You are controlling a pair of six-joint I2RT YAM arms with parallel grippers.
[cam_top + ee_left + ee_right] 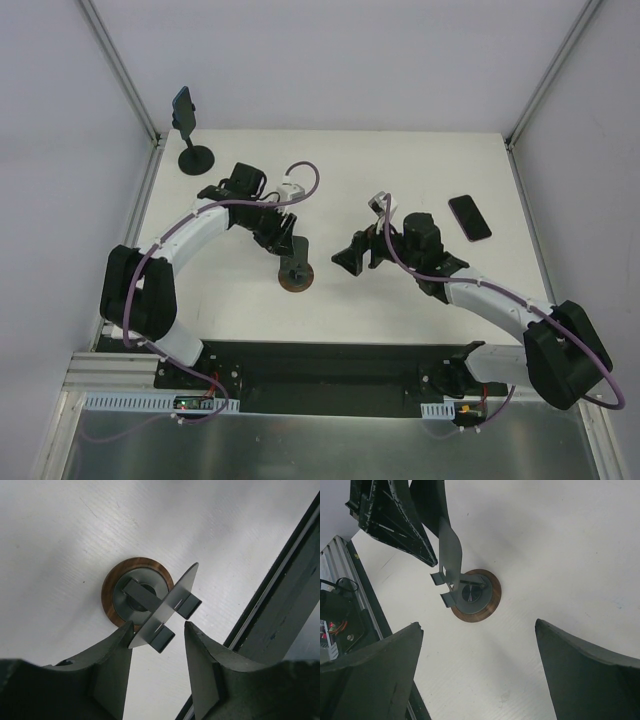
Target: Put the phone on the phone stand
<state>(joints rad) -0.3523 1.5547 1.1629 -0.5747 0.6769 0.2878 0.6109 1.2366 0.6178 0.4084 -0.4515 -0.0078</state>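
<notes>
The phone (183,108), thin and black with a bluish edge, sits tilted in the clamp head of the all-black phone stand (196,158) at the table's far left corner. Both grippers are well away from it, near the table's middle. My left gripper (289,248) (159,625) is partly closed around the grey plate (175,592) of a brown-based stand (296,277). Its left finger touches the plate's lower corner, and a gap remains at the right finger. My right gripper (352,256) (479,625) stands wide open just right of that stand, holding nothing.
A black phone with a reddish-pink rim (469,217) lies flat at the right of the table. The brown-based stand (490,605) and its grey plate (451,545) stand near the front edge. Frame posts rise at the back corners.
</notes>
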